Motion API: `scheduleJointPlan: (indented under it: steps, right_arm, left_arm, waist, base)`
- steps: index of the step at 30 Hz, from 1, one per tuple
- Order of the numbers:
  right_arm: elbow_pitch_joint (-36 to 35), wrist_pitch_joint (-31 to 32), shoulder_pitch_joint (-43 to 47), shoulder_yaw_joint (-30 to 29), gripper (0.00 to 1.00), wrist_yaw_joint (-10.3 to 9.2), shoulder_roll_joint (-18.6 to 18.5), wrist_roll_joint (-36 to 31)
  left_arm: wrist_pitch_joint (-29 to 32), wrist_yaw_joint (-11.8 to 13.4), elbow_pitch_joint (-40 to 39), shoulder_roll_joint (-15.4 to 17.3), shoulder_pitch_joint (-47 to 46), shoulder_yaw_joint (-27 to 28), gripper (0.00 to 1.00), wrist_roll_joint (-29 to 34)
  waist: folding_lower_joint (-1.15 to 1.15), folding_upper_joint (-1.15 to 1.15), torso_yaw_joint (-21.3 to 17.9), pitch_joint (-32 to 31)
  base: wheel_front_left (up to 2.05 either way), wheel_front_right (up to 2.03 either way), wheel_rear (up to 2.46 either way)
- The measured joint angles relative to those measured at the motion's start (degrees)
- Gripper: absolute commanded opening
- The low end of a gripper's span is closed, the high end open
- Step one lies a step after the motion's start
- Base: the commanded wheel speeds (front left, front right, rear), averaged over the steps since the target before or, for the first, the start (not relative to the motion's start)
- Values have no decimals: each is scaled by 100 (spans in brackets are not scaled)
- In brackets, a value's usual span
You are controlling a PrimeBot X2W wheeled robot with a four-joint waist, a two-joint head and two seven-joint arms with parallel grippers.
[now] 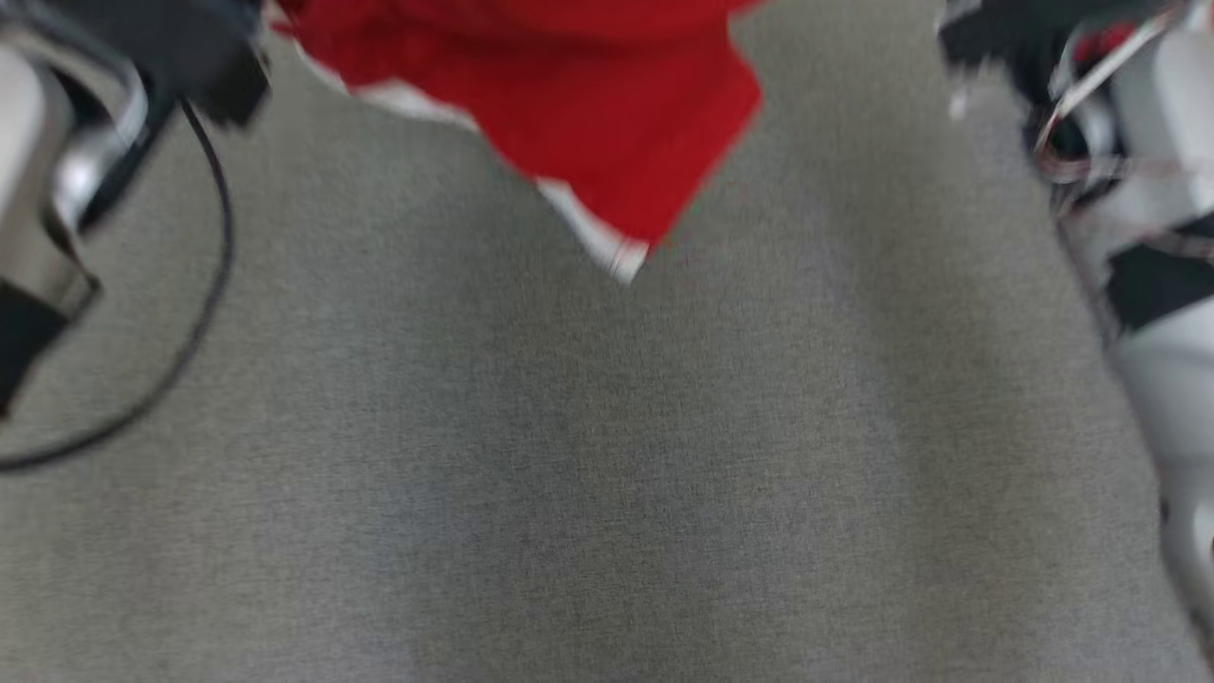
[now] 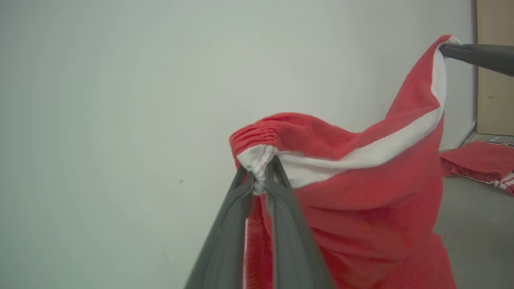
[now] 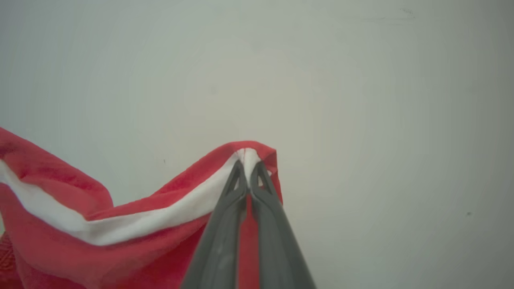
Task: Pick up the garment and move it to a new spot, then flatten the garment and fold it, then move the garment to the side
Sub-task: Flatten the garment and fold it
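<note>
Red cloth with a white band along its edge: that's the garment (image 2: 361, 192), and I have it up in the air between my two claws. My left claw (image 2: 259, 168) is pressed together on a bunched, gathered corner, pinching the white band (image 2: 361, 154) right at the fingertips. My right claw (image 3: 248, 168) is closed too, nipping the band at the other corner. From the left wrist I see its dark fingers come in at the upper right. Between the two grips the edge sags in a shallow curve, and the rest hangs below in loose folds.

From the head, all blurred, the garment shows at top centre, its lowest corner pointing down over the grey surface (image 1: 607, 455). Whether that tip touches, I cannot tell. The surface is a fine grey weave; table top or floor, I cannot say. A thin black cable (image 1: 213, 285) loops from my left forearm (image 1: 47, 190) across the grey, and my right forearm (image 1: 1157, 285) stands at the right edge.

Behind it all is a plain pale wall (image 2: 100, 120). Far right in the left wrist view, a second red cloth (image 2: 478, 160) lies crumpled on the grey, well apart from the garment, with white stripes at its near edge. A beige panel (image 2: 496, 100) stands upright behind it.
</note>
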Motion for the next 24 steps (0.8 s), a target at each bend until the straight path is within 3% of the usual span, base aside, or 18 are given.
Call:
scheduleJointPlan:
  steps: [5,13,24]
  right_arm:
    - [575,136,-1434,67,0,0,30,310]
    - [1454,182,-3158,315,0,0,136,444]
    - [2208,-110,-3925,680,0,0,153,633]
  left_arm:
    - [182,0,403,124,-1512,-608,0,-400]
    - [166,0,962,-11,-3327,-1141,0,-1098]
    - [-204,0,1512,-103,-4031,-1962,0,-1818]
  waist:
    - [0,0,-74,529]
    - [1,0,-211,1212]
    - [-1,0,-473,1634]
  base:
    - [0,0,0]
    - [0,0,0]
    - [0,0,0]
